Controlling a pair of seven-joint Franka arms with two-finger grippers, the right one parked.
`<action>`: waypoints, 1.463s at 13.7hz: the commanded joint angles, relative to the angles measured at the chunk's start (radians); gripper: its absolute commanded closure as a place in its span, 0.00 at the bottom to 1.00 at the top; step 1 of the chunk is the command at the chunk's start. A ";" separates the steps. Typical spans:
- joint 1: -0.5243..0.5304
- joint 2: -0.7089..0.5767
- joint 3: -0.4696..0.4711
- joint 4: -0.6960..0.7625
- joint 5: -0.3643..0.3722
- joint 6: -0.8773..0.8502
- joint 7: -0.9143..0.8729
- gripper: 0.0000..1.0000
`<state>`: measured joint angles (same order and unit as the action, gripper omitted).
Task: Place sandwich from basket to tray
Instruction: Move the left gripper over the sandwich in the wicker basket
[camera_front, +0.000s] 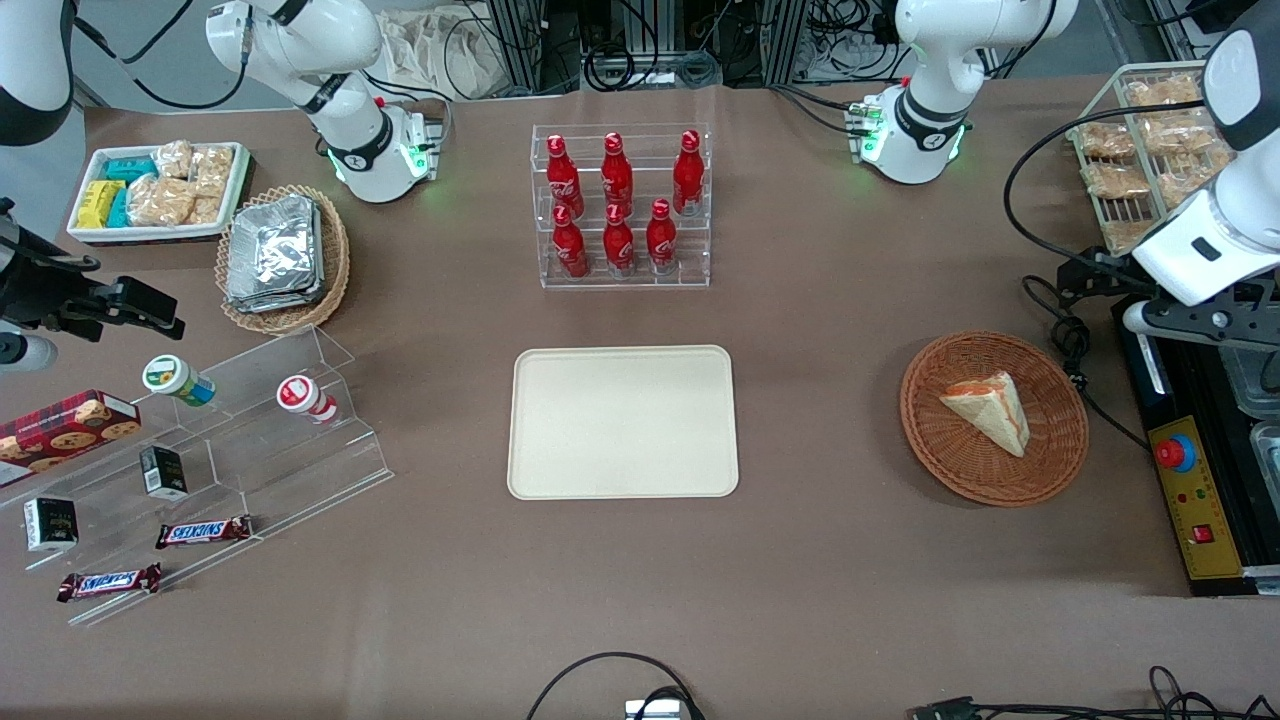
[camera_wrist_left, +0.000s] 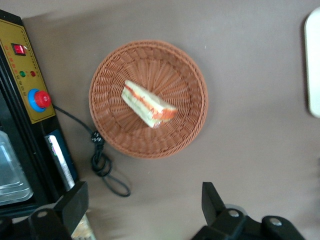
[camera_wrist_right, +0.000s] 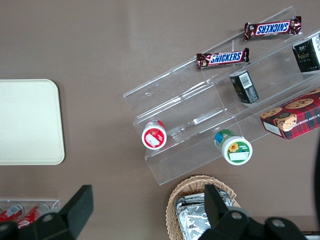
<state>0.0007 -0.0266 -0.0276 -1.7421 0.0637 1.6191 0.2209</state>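
Note:
The sandwich (camera_front: 990, 410) (camera_wrist_left: 148, 105), a pale bread wedge with orange-red filling, lies in the round reddish-brown basket (camera_front: 930, 440) (camera_wrist_left: 195, 125) toward the working arm's end of the table. The cream-beige tray (camera_front: 622, 420) (camera_wrist_left: 314, 70) (camera_wrist_right: 27, 122) lies flat at the table's middle with nothing on it. My left gripper (camera_wrist_left: 144, 200) hangs high above the table, open wide, with only bare tabletop between its fingers. It is apart from the basket, off its rim and a little farther from the front camera. The arm's white wrist (camera_front: 1205, 245) shows in the front view.
A black control box with a red button (camera_front: 1190, 490) (camera_wrist_left: 30, 85) and a looped black cable (camera_front: 1070, 340) (camera_wrist_left: 102, 165) lie beside the basket. A rack of red bottles (camera_front: 620, 205) stands farther back than the tray. A wire rack of snack packets (camera_front: 1150, 150) is near the arm.

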 joint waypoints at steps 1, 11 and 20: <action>0.008 0.074 -0.002 0.078 0.016 -0.042 0.034 0.00; 0.088 0.042 0.040 -0.285 -0.025 0.333 -0.542 0.00; 0.071 0.105 0.011 -0.490 -0.028 0.640 -1.048 0.00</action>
<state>0.0787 0.0671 -0.0133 -2.2238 0.0433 2.2401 -0.7879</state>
